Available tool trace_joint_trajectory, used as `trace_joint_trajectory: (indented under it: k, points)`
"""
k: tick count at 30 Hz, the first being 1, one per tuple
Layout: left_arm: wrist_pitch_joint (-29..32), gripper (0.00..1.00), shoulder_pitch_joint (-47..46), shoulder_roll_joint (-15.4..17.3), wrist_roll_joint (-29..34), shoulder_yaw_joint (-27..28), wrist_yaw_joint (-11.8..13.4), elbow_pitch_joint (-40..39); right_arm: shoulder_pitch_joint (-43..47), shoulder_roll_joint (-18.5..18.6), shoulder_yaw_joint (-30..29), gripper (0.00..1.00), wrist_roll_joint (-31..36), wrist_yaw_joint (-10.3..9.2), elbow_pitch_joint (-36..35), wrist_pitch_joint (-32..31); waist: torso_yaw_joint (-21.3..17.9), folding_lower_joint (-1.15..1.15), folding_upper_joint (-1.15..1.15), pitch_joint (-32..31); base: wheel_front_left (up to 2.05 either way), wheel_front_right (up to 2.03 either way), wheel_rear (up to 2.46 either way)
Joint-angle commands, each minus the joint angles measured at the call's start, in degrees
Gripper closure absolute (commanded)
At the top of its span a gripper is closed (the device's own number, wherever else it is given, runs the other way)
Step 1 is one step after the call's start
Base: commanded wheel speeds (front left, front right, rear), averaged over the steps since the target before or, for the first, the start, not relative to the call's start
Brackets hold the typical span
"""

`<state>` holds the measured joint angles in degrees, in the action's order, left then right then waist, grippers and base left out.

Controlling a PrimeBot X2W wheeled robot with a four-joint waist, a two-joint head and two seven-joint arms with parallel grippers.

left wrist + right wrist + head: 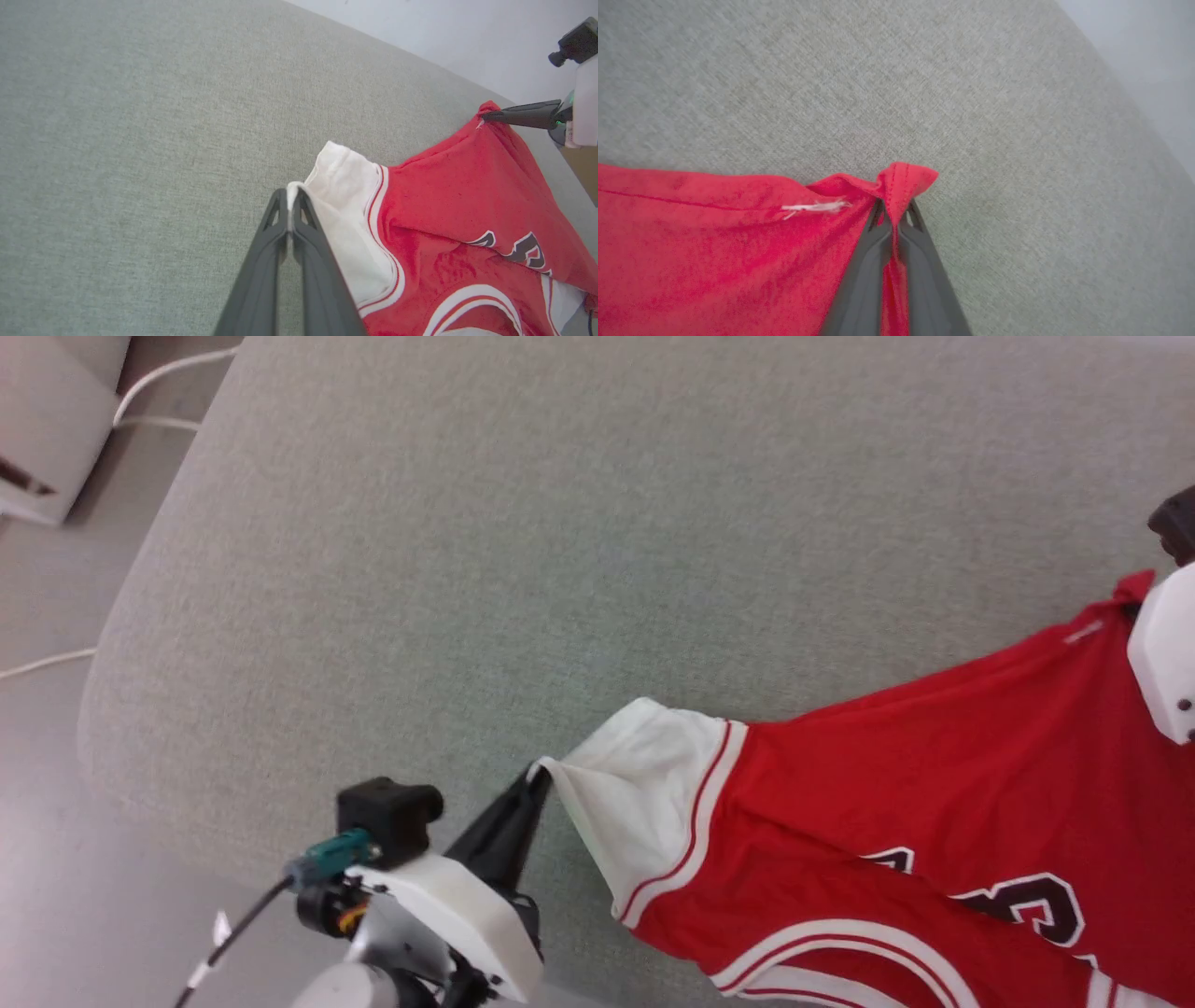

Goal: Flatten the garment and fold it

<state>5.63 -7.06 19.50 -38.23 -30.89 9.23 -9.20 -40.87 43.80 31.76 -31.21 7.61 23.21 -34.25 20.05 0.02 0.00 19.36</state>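
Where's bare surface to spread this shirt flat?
Free, head view: the grey fabric surface above and left of the garment, to its rounded edge. Crowded: lower right, where the garment stretches between the left gripper on the white sleeve and the right gripper on a red corner.

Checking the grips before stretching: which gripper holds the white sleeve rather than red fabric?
The left gripper: it pinches the white sleeve of the garment at its edge, while the right gripper pinches a red corner.

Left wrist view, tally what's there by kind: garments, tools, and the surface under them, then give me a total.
1 garment
2 tools: left tool and right tool, both shut on the garment
1 grey fabric surface
Total: 4
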Motion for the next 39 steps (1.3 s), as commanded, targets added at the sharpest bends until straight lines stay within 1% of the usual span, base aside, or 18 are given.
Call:
trace_joint_trajectory:
  k: [1,3,5,10,13,17,23,32,36,39]
  points:
    - [-0.2,1.00,-1.0,1.1,0.6,1.0,0.7,-1.2,-1.3,-0.4,-0.1,1.00,0.2,-0.12,-0.3,1.9,-4.7,-0.02,0.00,-5.4,0.00,0.00,0.00]
    - [-0.9,1.00,-1.5,2.3,1.1,2.3,0.7,-2.6,-2.0,-0.5,-0.2,1.00,0.1,-0.12,-1.4,4.6,-6.1,-0.02,0.00,-7.3,0.00,0.00,0.00]
    - [-1.1,1.00,-1.8,2.8,1.2,3.0,0.9,-3.1,-2.3,-0.4,-0.2,1.00,0.3,-0.12,-1.9,5.6,-6.9,-0.02,0.00,-8.3,0.00,0.00,0.00]
    - [-1.8,1.00,-3.8,5.6,2.4,6.5,1.9,-6.8,-3.7,-0.1,-0.6,1.00,-0.5,-0.12,-6.3,8.9,-10.4,-0.02,0.00,-12.0,0.00,0.00,0.00]
    - [-2.8,1.00,-5.8,6.9,3.4,8.2,1.9,-9.3,-4.2,-0.1,-1.8,1.00,-0.9,-0.12,-9.9,11.2,-12.3,-0.02,0.00,-13.8,0.00,0.00,0.00]
    - [-4.0,1.00,-8.3,8.1,4.4,10.6,2.4,-12.4,-3.7,0.1,-3.0,1.00,-0.7,-0.12,-14.6,12.6,-14.6,-0.02,0.00,-15.8,0.00,0.00,0.00]
    - [-5.4,1.00,-13.1,9.9,5.6,14.3,2.4,-16.8,-2.0,-0.5,-7.3,1.00,-0.2,-0.12,-21.2,13.7,-17.4,-0.02,0.00,-17.9,0.00,0.00,0.00]
    - [-5.5,1.00,-21.3,12.4,6.0,19.0,2.0,-21.6,1.2,-3.2,-14.5,1.00,2.0,-0.12,-30.7,13.7,-20.4,-0.02,0.00,-18.4,0.00,0.00,0.00]
    - [-4.8,1.00,-25.4,13.5,5.9,20.5,1.6,-22.1,1.7,-4.6,-17.0,1.00,3.3,-0.12,-33.4,13.4,-21.5,-0.02,0.00,-17.1,0.00,0.00,0.00]
    - [-3.8,1.00,-29.2,13.9,5.5,20.6,0.9,-20.9,1.3,-5.1,-18.9,1.00,4.0,-0.12,-34.2,13.3,-21.8,-0.02,0.00,-15.2,0.00,0.00,0.00]
